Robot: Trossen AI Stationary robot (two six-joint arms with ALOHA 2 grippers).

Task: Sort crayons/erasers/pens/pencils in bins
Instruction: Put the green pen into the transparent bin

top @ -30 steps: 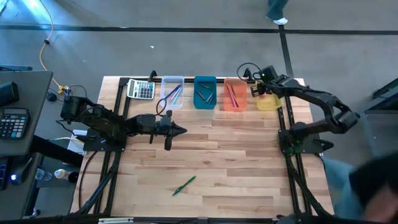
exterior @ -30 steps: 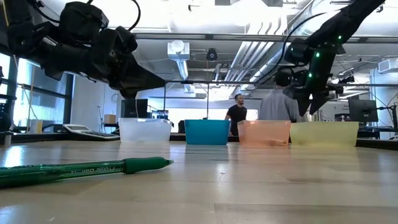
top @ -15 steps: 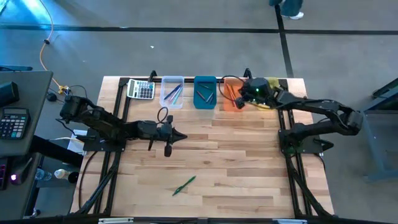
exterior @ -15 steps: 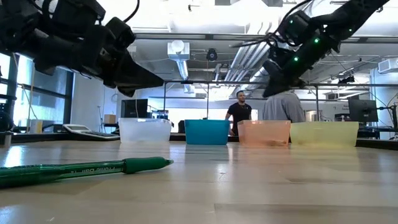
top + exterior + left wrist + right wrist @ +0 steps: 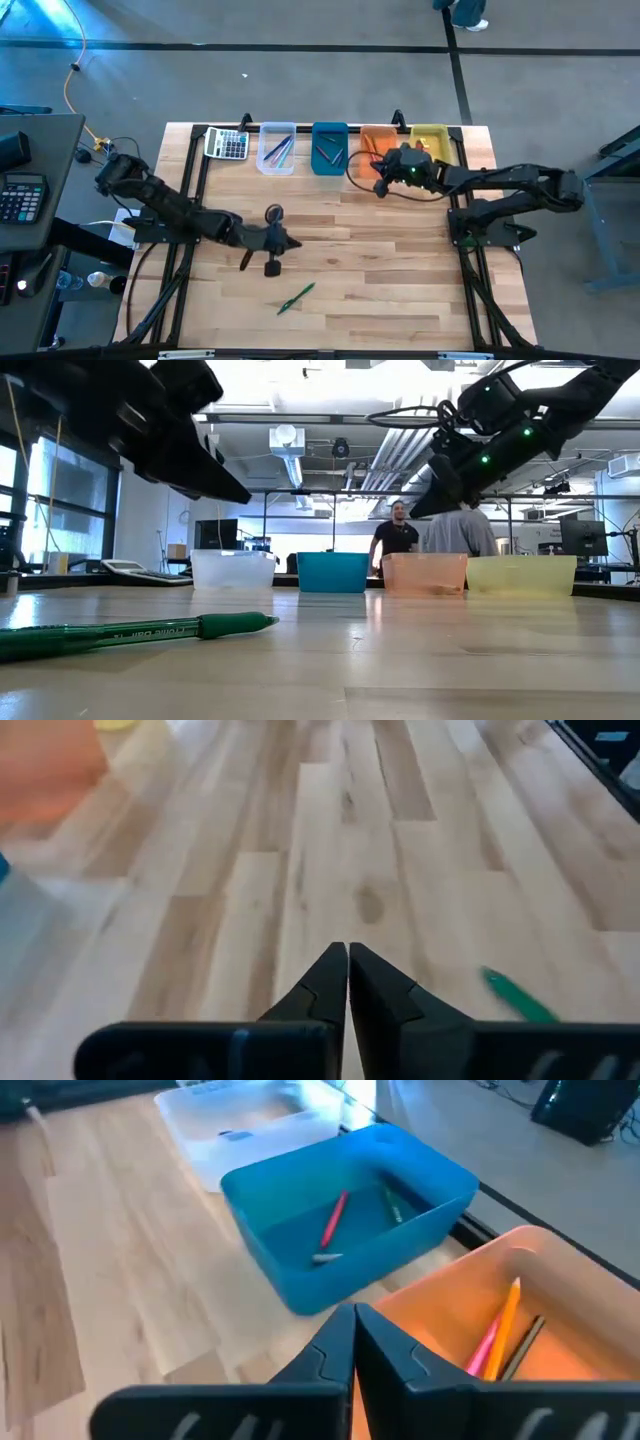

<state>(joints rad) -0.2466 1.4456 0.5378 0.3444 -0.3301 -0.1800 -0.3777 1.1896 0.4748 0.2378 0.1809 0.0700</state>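
Note:
A green pen (image 5: 296, 297) lies flat on the wooden table near its front edge; it also shows in the low view (image 5: 140, 632) and the left wrist view (image 5: 520, 998). My left gripper (image 5: 290, 243) hovers shut above the table's middle, a little behind the pen. My right gripper (image 5: 377, 189) hangs shut, with nothing in it, just in front of the orange bin (image 5: 500, 1310). Four bins stand in a row at the far edge: clear (image 5: 277, 148), blue (image 5: 330, 148), orange (image 5: 372, 140), yellow (image 5: 430, 140). Thin coloured sticks lie in the first three. Small erasers show in the yellow bin.
A grey calculator (image 5: 227, 143) sits at the far left of the table, beside the clear bin. Bare wood stretches between the bins and the pen. People (image 5: 400, 540) stand in the room beyond the bins.
My right gripper has swung from above the yellow bin toward the table's left and come forward in front of the orange bin; it has tipped up from pointing down and its fingers have come together. My left gripper has gone toward the near edge, closer to the green pen.

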